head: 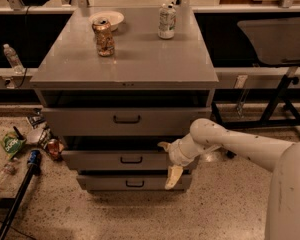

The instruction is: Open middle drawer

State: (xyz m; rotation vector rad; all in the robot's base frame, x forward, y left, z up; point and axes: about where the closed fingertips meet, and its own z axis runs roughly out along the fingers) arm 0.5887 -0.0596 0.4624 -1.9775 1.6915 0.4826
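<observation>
The grey cabinet has three drawer fronts. The middle drawer is a wide shallow grey front with a small black loop handle, and a dark gap shows above it. Above it is the taller top drawer, and below it the narrow bottom drawer. My gripper is at the right end of the middle drawer's front, to the right of the handle. Its pale fingers are spread apart, one above and one below, and it holds nothing.
On the cabinet top stand a brown can, a white can and a bowl. A water bottle stands on a ledge at the left. Litter and a black pole lie on the floor at the left. A black table frame stands at the right.
</observation>
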